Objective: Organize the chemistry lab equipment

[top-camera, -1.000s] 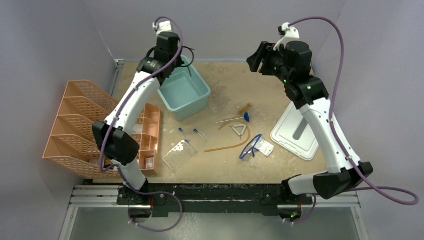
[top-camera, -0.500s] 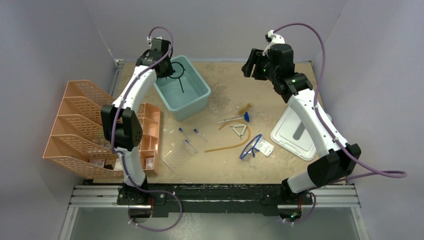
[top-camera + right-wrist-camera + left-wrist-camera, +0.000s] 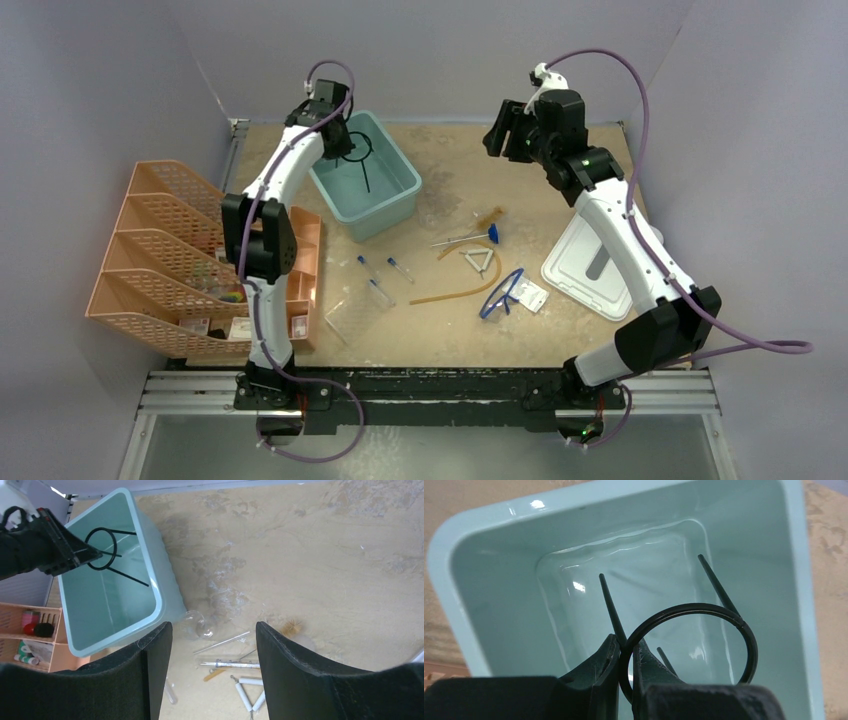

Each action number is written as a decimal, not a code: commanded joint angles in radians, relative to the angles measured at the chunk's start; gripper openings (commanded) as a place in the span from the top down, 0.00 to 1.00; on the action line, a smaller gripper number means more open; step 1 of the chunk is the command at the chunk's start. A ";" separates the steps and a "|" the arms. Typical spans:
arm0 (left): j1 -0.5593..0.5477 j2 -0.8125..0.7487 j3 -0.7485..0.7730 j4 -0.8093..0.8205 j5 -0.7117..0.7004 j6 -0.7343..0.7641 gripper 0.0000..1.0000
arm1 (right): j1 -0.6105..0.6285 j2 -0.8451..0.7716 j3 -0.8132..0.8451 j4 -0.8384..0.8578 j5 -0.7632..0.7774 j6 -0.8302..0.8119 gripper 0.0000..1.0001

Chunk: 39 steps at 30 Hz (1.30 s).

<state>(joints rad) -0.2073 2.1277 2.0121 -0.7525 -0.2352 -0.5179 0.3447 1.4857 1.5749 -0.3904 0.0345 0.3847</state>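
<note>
While the left gripper (image 3: pixel 626 649) pinches the thin black wire ring stand (image 3: pixel 696 606) by its round hoop, straight legs pointing into the glossy teal plastic bin (image 3: pixel 800 580), the right gripper (image 3: pixel 212 629) hangs spread apart above the sandy tabletop (image 3: pixel 325 555).

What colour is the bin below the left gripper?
Teal; the bin shows best in the left wrist view.

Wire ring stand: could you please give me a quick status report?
Left gripper shut on black wire ring stand, over teal bin. Right gripper open, empty. Nothing blocking the bin.
</note>
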 commanded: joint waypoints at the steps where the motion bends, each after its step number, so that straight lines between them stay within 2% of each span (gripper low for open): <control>1: 0.012 0.038 0.105 0.008 -0.035 -0.056 1.00 | -0.002 -0.002 -0.003 0.028 -0.004 0.011 0.36; 10: 0.027 0.123 0.170 0.016 -0.057 -0.093 1.00 | -0.004 -0.001 -0.015 0.022 -0.007 0.013 0.36; 14: 0.032 0.142 0.207 0.021 -0.045 -0.097 0.84 | -0.004 0.001 -0.010 0.012 -0.003 0.004 0.36; 19: 0.032 0.127 0.238 0.006 -0.017 -0.100 0.58 | -0.004 -0.006 -0.008 0.003 0.007 -0.003 0.36; 26: 0.032 0.017 0.255 0.005 0.036 -0.087 0.45 | -0.004 -0.017 -0.013 -0.009 0.013 -0.006 0.36; 29: 0.031 -0.067 0.190 0.032 0.101 -0.061 0.44 | -0.004 -0.028 -0.024 -0.015 0.020 -0.006 0.36; 33: 0.009 -0.224 -0.012 0.153 0.273 0.025 0.44 | -0.004 -0.042 -0.059 -0.023 0.054 -0.007 0.34; 38: -0.109 -0.392 -0.198 0.221 0.252 0.128 0.38 | -0.004 -0.057 -0.106 -0.053 0.105 0.022 0.31; 39: -0.159 -0.417 -0.224 0.224 0.224 0.139 0.33 | -0.004 -0.057 -0.112 -0.061 0.116 0.029 0.31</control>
<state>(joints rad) -0.2390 1.8210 1.8744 -0.6258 -0.0288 -0.4843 0.3447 1.4780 1.4826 -0.4286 0.0872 0.3870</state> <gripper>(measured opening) 0.608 0.683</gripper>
